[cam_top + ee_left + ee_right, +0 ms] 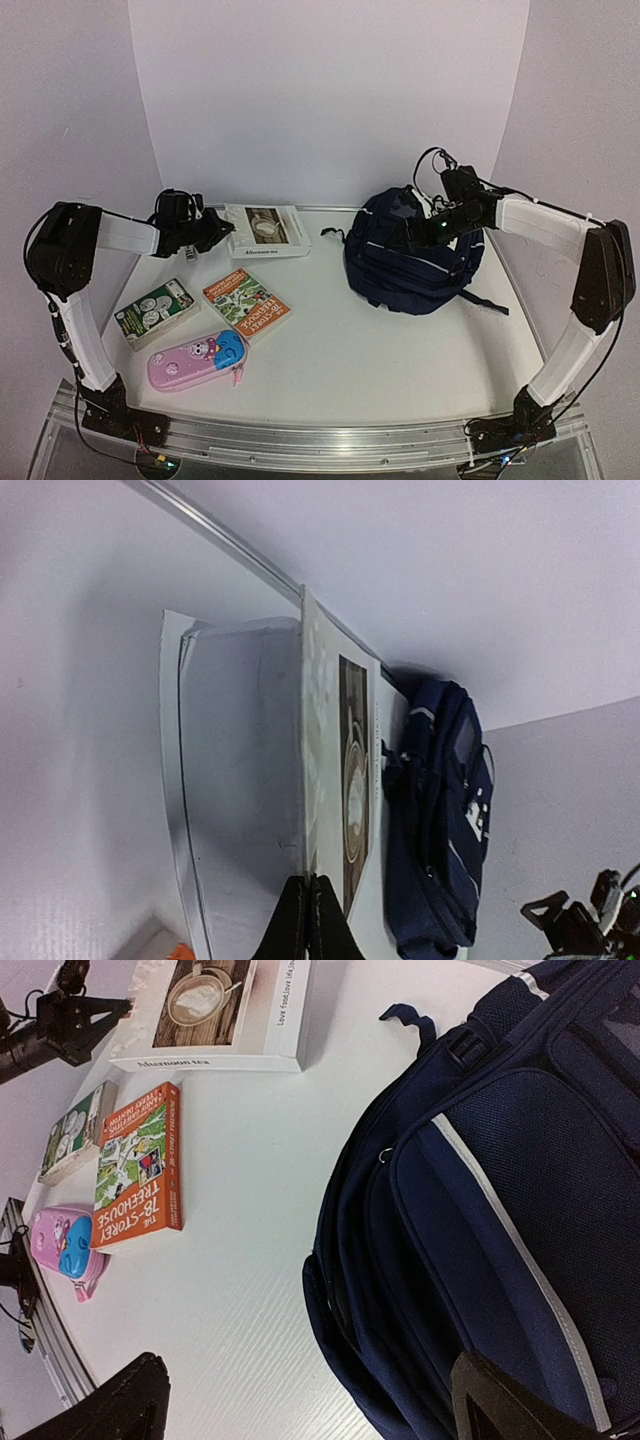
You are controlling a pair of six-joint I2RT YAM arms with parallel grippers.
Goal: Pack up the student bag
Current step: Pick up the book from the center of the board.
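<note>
Right gripper (310,1415): jaws spread wide. The backpack (480,1210) lies directly between and ahead of them, with one finger over its front pocket. Left gripper (307,925): jaws pressed together, tips at the near edge of the white book (345,780). The backpack lies just beyond that book.

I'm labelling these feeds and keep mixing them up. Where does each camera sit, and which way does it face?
Top external: above, behind the bases, looking down on the table; left arm and right arm show.
Left wrist: low by the white book, facing the student bag; its fingers show.
Right wrist: over the bag, facing the orange book; its fingers show.
Shared: white book, bag.
</note>
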